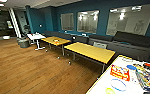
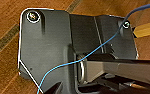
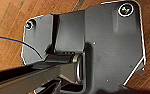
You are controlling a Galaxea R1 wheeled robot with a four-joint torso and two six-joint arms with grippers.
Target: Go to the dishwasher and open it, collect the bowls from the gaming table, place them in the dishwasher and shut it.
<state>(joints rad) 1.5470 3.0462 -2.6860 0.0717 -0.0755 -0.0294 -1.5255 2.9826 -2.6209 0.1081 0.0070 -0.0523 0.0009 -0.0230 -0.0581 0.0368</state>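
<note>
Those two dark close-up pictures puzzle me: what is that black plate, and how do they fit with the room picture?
The room picture comes from a camera high on a wheeled robot, looking forward and down. At lower right is the gaming table, white-topped with a yellow edge, bearing board-game boxes and small bowls: a blue one, a white one with a blue rim and a yellow-green one. Beyond stand yellow-topped tables and dark sofas.

The close-ups come from cameras on the robot's two wrists. The black plate is part of the robot itself, above the wooden floor. Nothing can be seen held.
</note>
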